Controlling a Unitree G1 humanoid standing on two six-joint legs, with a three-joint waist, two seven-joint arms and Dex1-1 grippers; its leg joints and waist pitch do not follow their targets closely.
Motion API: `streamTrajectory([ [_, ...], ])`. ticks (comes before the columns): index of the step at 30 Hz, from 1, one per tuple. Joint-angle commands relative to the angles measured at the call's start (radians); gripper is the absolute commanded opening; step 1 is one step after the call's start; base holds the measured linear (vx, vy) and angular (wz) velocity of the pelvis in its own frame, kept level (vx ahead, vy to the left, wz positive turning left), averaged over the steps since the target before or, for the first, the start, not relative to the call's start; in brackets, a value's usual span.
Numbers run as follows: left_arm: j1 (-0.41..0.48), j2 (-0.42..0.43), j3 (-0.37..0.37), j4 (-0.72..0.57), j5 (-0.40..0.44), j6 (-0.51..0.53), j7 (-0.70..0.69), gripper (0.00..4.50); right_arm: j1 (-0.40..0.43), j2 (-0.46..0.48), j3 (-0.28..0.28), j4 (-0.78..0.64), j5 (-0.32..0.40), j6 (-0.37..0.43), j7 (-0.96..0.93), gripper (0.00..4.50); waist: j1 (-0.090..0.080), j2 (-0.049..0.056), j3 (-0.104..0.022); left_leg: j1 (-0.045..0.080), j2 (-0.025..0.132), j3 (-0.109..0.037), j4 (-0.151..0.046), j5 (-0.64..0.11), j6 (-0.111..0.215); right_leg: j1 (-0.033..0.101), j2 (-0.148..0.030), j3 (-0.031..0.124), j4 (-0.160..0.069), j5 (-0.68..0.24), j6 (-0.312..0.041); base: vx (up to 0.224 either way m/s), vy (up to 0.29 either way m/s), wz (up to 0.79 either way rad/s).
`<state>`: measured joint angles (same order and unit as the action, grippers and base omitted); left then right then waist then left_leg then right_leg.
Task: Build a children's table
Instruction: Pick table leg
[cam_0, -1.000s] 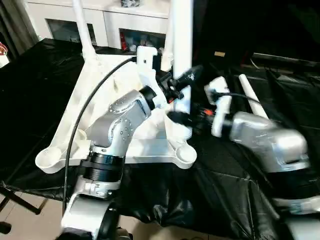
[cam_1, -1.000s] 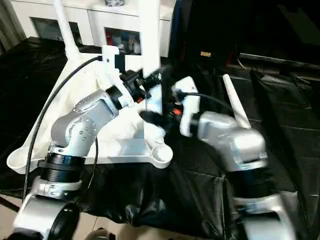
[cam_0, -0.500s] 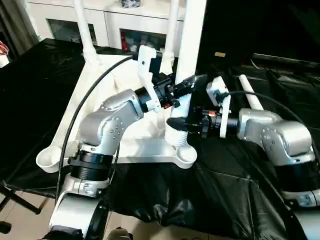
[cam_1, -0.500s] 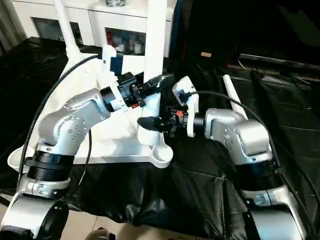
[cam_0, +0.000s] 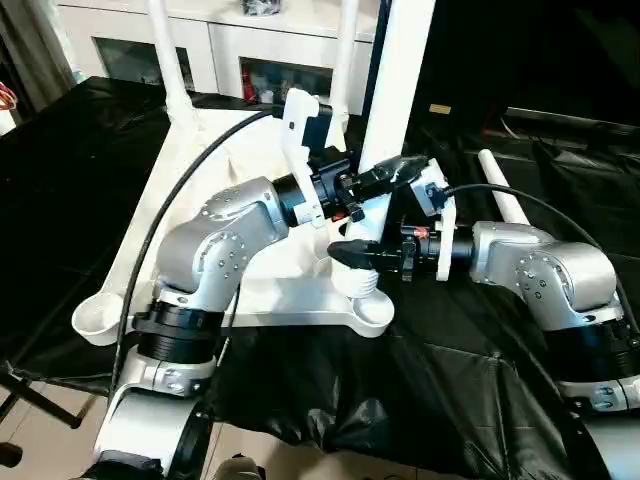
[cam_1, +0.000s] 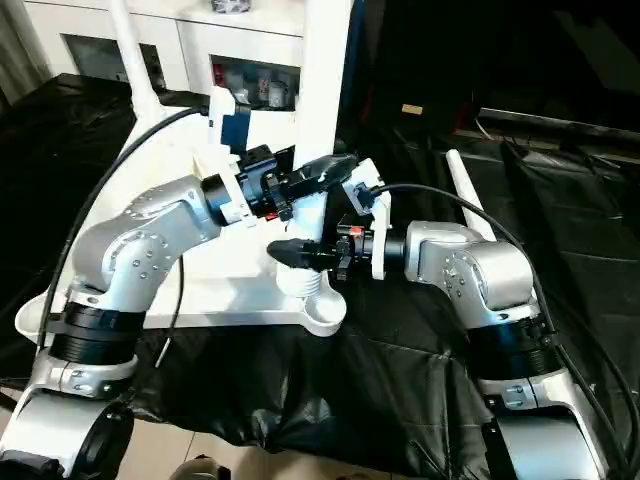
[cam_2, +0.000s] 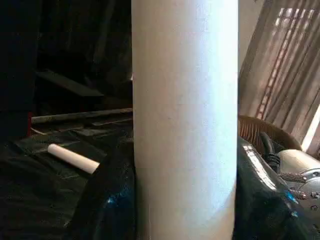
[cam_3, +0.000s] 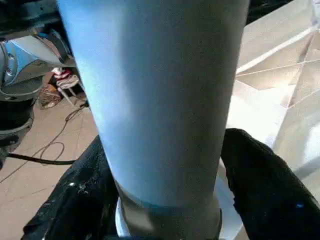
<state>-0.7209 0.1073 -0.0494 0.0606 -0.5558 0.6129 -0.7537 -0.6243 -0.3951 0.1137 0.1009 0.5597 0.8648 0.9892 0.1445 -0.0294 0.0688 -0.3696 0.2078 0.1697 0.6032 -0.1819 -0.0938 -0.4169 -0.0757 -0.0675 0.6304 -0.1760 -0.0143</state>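
White plastic: the children's table (cam_0: 260, 190) lies upside down on the black-covered work table (cam_0: 470, 360), ribbed underside up, corner sockets at its edges.
Landmark: the near right corner socket (cam_0: 368, 312) of the tabletop; all places below are told from it.
Leg in hand: 1 white leg (cam_0: 392, 90) stands upright directly over that socket, its ribbed lower end touching the socket or just above it; which, I cannot tell.
Left gripper (cam_0: 385, 180): above the socket, fingers clamped around the leg's shaft; in the left wrist view the shaft sits between 2 black fingers (cam_2: 112, 200).
Right gripper (cam_0: 362, 257): just above the socket and below the left gripper, clasping the leg near its lower end; in the right wrist view a black finger (cam_3: 260, 185) lies on each side of the shaft.
Fitted legs: 2 legs rise from the far corners, 1 far left of the socket (cam_0: 165, 60), 1 straight behind it (cam_0: 345, 60).
Spare leg (cam_0: 505, 195): lies flat on the black cover, right of and beyond the socket, apart from the tabletop.
Near left socket (cam_0: 98, 318): empty, left of the landmark along the near edge.
White cabinet (cam_0: 215, 45): behind the tabletop, far from the socket.
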Motion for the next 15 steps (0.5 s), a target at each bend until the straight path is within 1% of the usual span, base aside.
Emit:
streamTrajectory([
  [1,-0.003,-0.006,-0.029,-0.028,-0.017,0.015,-0.024,1.91,-0.011,-0.001,-0.003,0.017,0.003,0.009,-0.001,3.15,0.003,-0.015,-0.084,0.001,0.012,0.004,-0.059,-0.068,0.016,0.070,-0.059,0.043,-0.067,-0.153,-0.166,0.000,0.000,0.00],
  [9,-0.001,-0.005,-0.034,-0.030,-0.017,0.022,-0.029,1.91,-0.011,0.003,-0.009,0.016,0.008,0.007,0.004,3.15,0.003,-0.013,-0.085,0.001,0.012,0.003,-0.059,-0.066,0.014,0.070,-0.057,0.043,-0.065,-0.147,-0.167,0.000,0.000,0.00],
  [13,0.000,-0.010,-0.033,-0.026,-0.020,0.022,-0.028,1.91,-0.012,0.005,-0.012,0.012,0.015,0.005,0.008,3.15,0.003,-0.013,-0.086,0.001,0.012,0.003,-0.058,-0.065,0.015,0.071,-0.057,0.043,-0.065,-0.139,-0.170,0.000,0.000,0.00],
  [14,0.000,-0.010,-0.033,-0.026,-0.020,0.022,-0.028,1.91,-0.012,0.005,-0.012,0.012,0.015,0.005,0.008,3.15,0.003,-0.016,-0.085,0.000,0.012,0.004,-0.058,-0.065,0.016,0.071,-0.057,0.043,-0.065,-0.139,-0.171,0.000,0.000,0.00],
  [15,-0.001,-0.010,-0.033,-0.025,-0.019,0.021,-0.027,1.91,-0.012,0.006,-0.013,0.012,0.016,0.004,0.009,3.15,0.003,-0.014,-0.086,0.001,0.012,0.003,-0.058,-0.065,0.016,0.071,-0.058,0.043,-0.065,-0.140,-0.171,0.000,0.000,0.00],
])
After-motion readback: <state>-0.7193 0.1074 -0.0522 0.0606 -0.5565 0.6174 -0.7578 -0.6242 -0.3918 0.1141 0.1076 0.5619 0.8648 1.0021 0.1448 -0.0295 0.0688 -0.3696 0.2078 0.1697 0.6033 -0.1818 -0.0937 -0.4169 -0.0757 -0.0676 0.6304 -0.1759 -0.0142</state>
